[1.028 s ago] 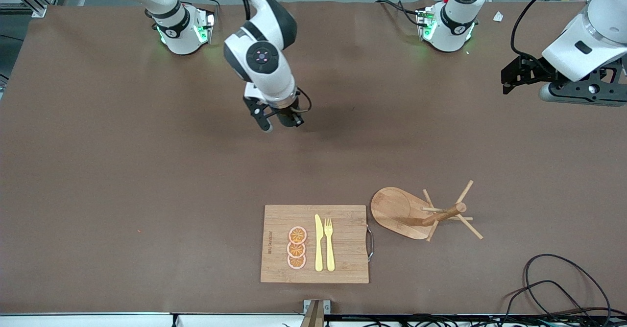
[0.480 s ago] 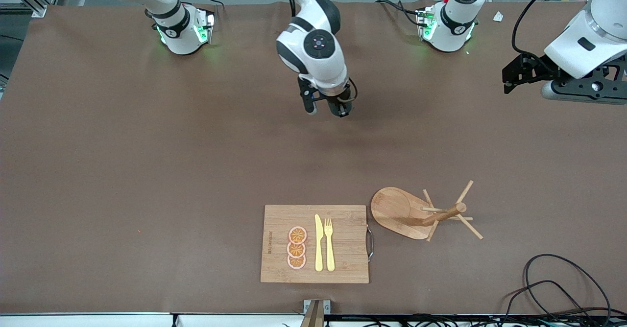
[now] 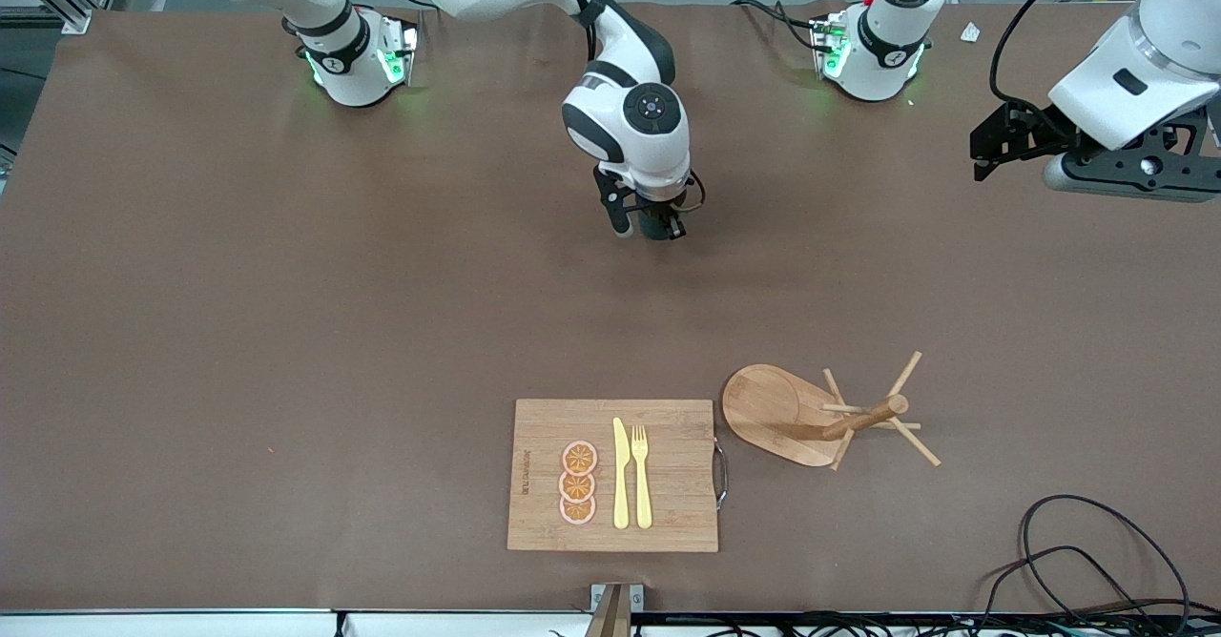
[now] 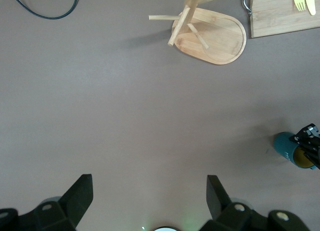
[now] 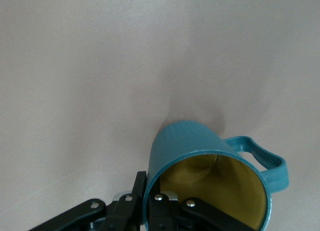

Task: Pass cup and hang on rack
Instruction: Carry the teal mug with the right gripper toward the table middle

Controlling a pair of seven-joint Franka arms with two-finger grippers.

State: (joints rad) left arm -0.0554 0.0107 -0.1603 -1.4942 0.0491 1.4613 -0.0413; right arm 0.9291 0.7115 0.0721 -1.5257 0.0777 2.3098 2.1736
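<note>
The right gripper [image 3: 656,229] was pinching the rim of the small teal ribbed cup [image 5: 210,178], its yellow inside bare, over the brown table [image 3: 286,332] midway between the bases. The left gripper [image 4: 150,201], fingers spread, waited over its own end. The light wooden peg rack [image 3: 820,418] stood beside the bamboo cutting board [image 3: 668,465], which bore orange slices [image 3: 578,482], a yellow knife [image 3: 620,473] and fork [image 3: 641,475].

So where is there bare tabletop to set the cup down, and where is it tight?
The widest bare stretch lies between the right gripper, shut on the cup, and the cutting board; the right arm's end of the table is also bare. Crowded: the camera-side edge, with board, rack and cable. The left gripper waits open.
</note>
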